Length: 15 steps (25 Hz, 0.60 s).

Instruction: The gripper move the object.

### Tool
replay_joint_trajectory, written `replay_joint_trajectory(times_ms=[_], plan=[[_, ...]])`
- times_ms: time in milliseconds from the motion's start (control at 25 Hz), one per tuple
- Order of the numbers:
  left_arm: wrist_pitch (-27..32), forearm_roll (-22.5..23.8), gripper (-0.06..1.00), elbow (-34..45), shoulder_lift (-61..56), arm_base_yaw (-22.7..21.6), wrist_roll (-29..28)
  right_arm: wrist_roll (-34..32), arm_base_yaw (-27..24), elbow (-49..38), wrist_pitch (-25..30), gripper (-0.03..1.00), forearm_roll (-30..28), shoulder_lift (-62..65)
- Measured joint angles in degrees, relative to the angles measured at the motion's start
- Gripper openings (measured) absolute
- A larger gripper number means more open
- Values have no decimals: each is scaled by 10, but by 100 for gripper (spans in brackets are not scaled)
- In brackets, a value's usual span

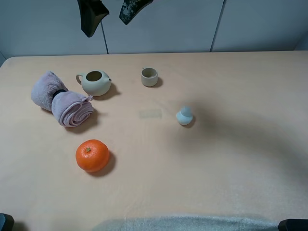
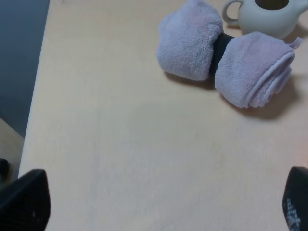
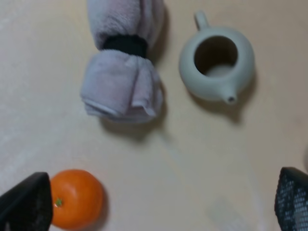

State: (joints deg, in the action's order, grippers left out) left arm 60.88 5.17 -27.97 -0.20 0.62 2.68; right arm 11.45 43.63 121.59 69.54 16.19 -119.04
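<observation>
The mauve-pink towel [image 1: 62, 101], rolled into two lobes with a dark band at its middle, lies on the table at the left, just left of the teapot. It also shows in the left wrist view [image 2: 192, 43] and the right wrist view [image 3: 122, 72]. My left gripper [image 2: 161, 192] is open and empty, high above the table and apart from the towel. My right gripper [image 3: 159, 192] is open and empty too, above the towel, teapot and orange. The two dark fingers of my right gripper hang at the top of the exterior view, left of centre.
A pale teapot [image 1: 95, 83] stands close beside the towel. A small cup [image 1: 149, 77] is at the back middle, a pale blue duck figure [image 1: 184, 116] is at the centre, and an orange [image 1: 92, 155] is in front of the towel. The table's left edge [image 2: 41, 72] is near the towel.
</observation>
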Motion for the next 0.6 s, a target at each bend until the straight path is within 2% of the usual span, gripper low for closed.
replay_joint_trajectory(times_ms=[160,600], plan=[[0,0,96,0,0,0,0,-2,-10,-71,0,69,-25,61],[0,0,96,0,0,0,0,-4,-45,-219,0,69,-40,196]])
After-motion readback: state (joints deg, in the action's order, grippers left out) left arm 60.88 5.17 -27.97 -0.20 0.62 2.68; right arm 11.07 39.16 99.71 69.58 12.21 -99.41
